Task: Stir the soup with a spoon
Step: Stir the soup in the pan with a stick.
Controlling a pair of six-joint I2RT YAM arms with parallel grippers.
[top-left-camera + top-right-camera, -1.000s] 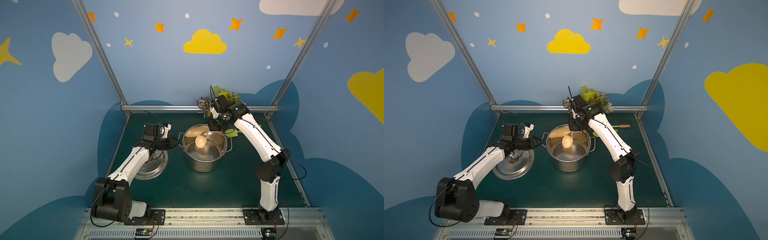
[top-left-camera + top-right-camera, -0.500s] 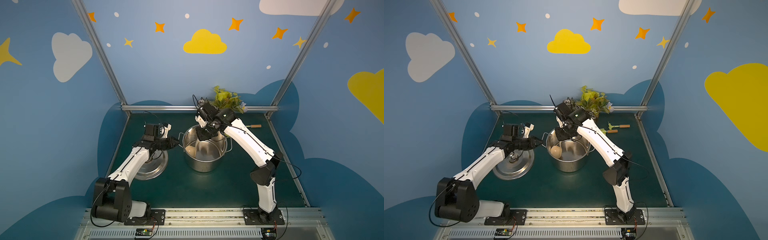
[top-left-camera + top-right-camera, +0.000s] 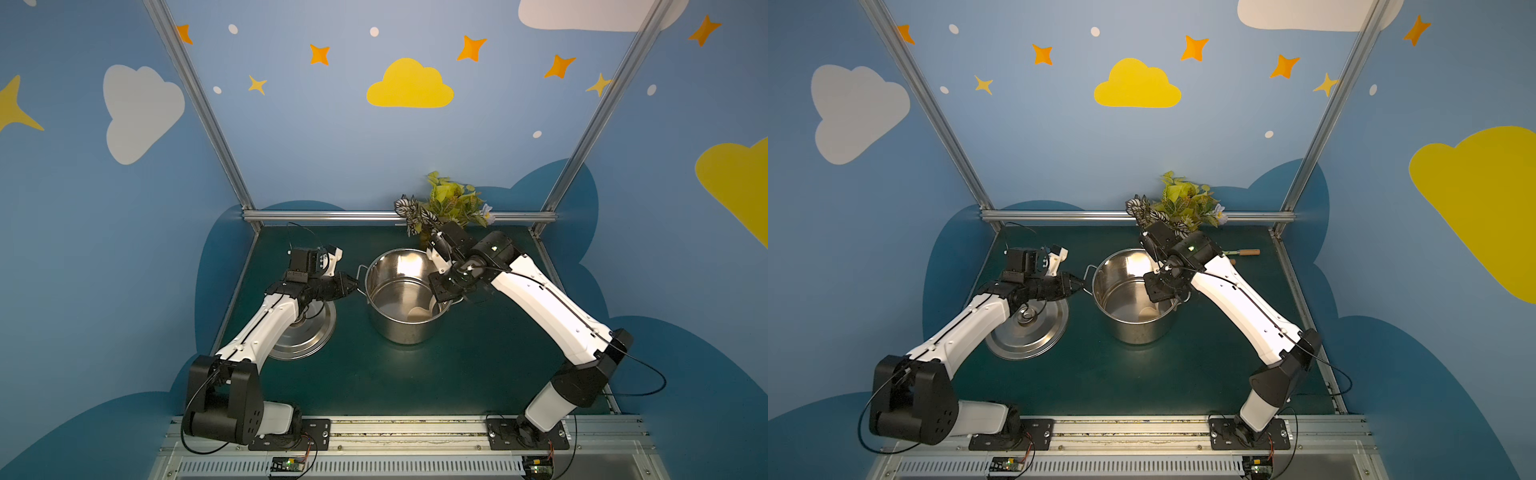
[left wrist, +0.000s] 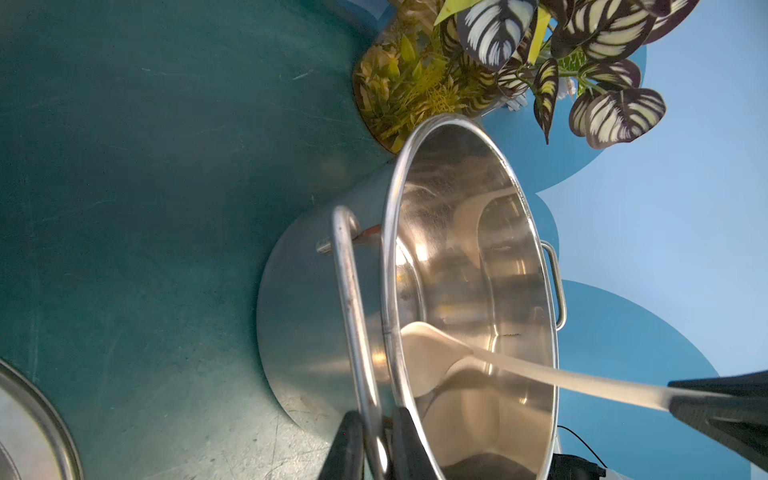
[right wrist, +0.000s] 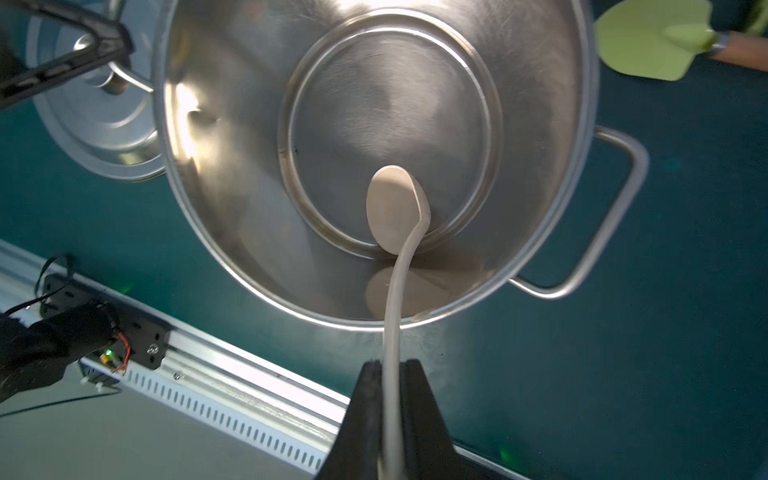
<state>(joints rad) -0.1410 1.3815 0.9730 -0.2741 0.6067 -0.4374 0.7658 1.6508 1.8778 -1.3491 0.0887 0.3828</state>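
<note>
Your right gripper is clenched on the thin handle of the cream spoon. The spoon's bowl sits low inside the steel pot, at the edge of the shiny bottom and toward the wall nearest that arm. Your left gripper is pinched on the pot handle on the opposite side. The lid lies beside the pot under your left arm, and a green trowel lies just beyond the pot.

a robot lab booth: cloud-painted walls, aluminium frame, bolted base rail.
</note>
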